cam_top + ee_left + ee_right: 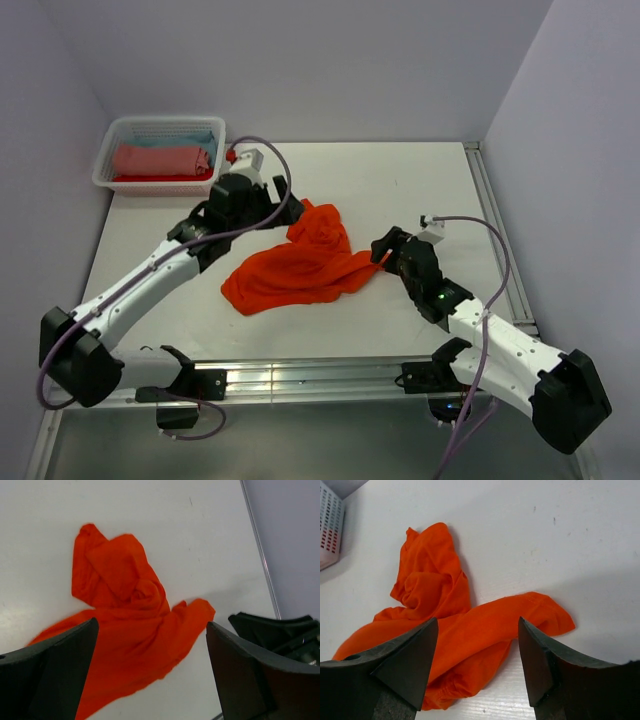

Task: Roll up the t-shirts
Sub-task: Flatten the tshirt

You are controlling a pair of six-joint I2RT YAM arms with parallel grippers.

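Crumpled bright orange short-sleeved cloth t-shirt (300,265) (130,625) (445,615), shown lying unrolled near the middle of the white tabletop (420,180). A bunched, twisted part is directed towards the far edge, and a flatter, wider part is spread towards the near left. One narrow flap is extended towards the right edge.

The left gripper (285,205) (151,630) is seen over the far left part of the orange shirt. Its jaws are spread wide and nothing is gripped between them; in the left wrist view the cloth is seen lying flat on the tabletop below the two dark fingers (60,665).

The right gripper (385,250) (477,625) is placed at the right-hand flap of the shirt. Its jaws are parted, with the flap visible in the gap between the fingers (405,665). No cloth is seen pinched or lifted by it; whether the fingertips touch the cloth cannot be told.

A white plastic lattice basket (112,150) (330,525) is set in the far left corner of the tabletop, well apart from the orange shirt. Inside it a salmon-pink cloth roll (160,160) is laid lengthwise, with light blue cloth (185,142) beyond it against the far wall and a strip of red cloth (150,178) along the near wall.
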